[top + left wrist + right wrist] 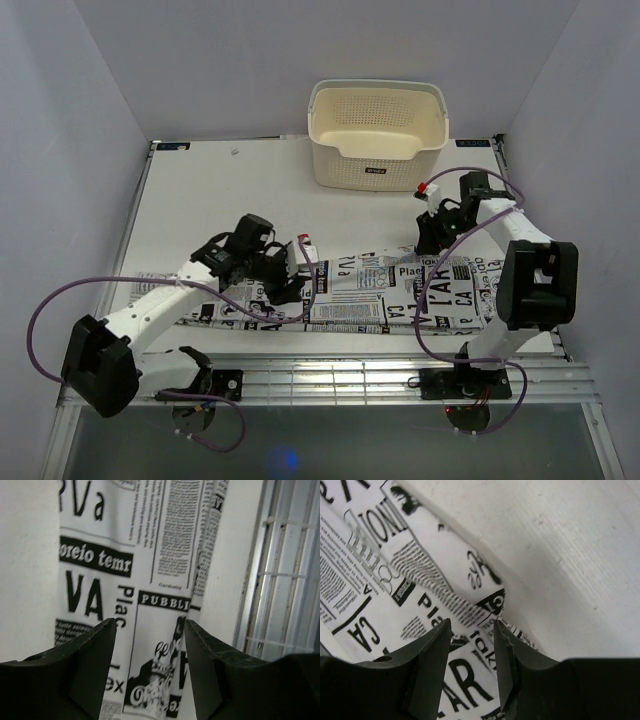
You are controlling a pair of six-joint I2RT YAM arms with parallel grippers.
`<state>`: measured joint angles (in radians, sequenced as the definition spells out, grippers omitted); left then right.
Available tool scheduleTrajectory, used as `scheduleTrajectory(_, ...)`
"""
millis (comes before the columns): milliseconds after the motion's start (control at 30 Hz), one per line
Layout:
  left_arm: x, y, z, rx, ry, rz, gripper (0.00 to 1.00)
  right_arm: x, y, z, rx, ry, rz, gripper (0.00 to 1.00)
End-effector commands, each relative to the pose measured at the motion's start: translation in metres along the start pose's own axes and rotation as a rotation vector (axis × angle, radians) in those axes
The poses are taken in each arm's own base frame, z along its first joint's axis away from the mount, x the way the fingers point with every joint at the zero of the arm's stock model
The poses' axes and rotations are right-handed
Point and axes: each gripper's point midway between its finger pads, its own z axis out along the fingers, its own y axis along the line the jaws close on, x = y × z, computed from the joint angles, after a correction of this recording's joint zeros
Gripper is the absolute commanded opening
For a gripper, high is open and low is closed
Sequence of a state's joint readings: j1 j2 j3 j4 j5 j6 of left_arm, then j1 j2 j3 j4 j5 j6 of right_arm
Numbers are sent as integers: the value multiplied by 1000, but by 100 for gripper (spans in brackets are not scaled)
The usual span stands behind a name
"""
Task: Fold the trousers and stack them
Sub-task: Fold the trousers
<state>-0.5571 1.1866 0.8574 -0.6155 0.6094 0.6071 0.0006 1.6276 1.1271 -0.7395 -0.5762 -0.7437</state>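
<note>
The trousers (370, 292), white cloth printed with black newspaper text, lie flat in a long strip across the near part of the table. My left gripper (297, 270) hovers over their left part; its wrist view shows the jaws open over the printed cloth (150, 580), nothing between them. My right gripper (432, 237) is over the strip's far right edge; its wrist view shows open jaws just above the cloth's edge (420, 580), gripping nothing.
A cream perforated basket (377, 133) stands at the back of the white table (220, 190). A slatted metal rail (330, 378) runs along the table's near edge, also seen in the left wrist view (285, 570). Purple cables loop beside both arms.
</note>
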Motion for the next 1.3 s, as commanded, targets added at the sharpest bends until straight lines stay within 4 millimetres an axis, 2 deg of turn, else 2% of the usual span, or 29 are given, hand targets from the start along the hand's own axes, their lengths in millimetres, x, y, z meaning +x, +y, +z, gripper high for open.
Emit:
scheduleTrajectory(0,-23,0,29,-78,-24,-12,67,-44,-28,5,56,-135,72,45)
scheduleTrajectory(100,-35,-18,60,-33,-9,20,66,-50,-41,10,73,-146,82,44)
scheduleTrajectory(133,-39,-33,75,3,0,73,66,-50,-44,12,83,-139,89,44)
scheduleTrajectory(200,-46,-42,90,6,4,124,66,-49,-38,24,63,-113,79,44)
scheduleTrajectory(233,-59,-42,96,-5,-15,147,65,-45,-39,26,68,-100,84,44)
scheduleTrajectory(267,-65,-54,105,17,-12,173,65,-40,-39,30,64,-87,92,46)
scheduleTrajectory(300,-60,-55,119,26,18,160,63,-36,-39,33,62,-80,96,48)
scheduleTrajectory(333,-76,-57,125,32,-2,169,62,-31,-39,37,56,-66,104,48)
scheduleTrajectory(400,-77,-63,146,46,17,165,58,-24,-38,41,47,-51,112,49)
scheduleTrajectory(467,-92,-65,157,38,-8,175,54,-18,-36,47,32,-36,123,49)
scheduleTrajectory(533,-90,-66,172,46,8,165,53,-11,-35,52,18,-25,135,49)
scheduleTrajectory(567,-97,-69,177,44,-2,175,52,-10,-35,53,16,-24,138,49)
scheduleTrajectory(633,-93,-72,188,53,14,181,50,-8,-34,56,6,-19,140,49)
scheduleTrajectory(667,-96,-76,192,59,10,190,49,-7,-34,57,2,-16,144,48)
scheduleTrajectory(733,-91,-81,200,70,29,185,47,-6,-33,60,-10,-15,150,47)
scheduleTrajectory(1033,-83,-95,212,120,46,178,47,-1,-20,65,-89,-13,165,46)
scheduleTrajectory(1133,-81,-95,216,122,53,178,40,-3,-14,63,-122,-22,153,44)
scheduleTrajectory(1233,-74,-93,220,112,72,178,23,-6,-11,62,-147,-23,155,41)
scheduleTrajectory(1267,-74,-91,220,105,74,180,12,-6,-10,62,-151,-22,152,40)
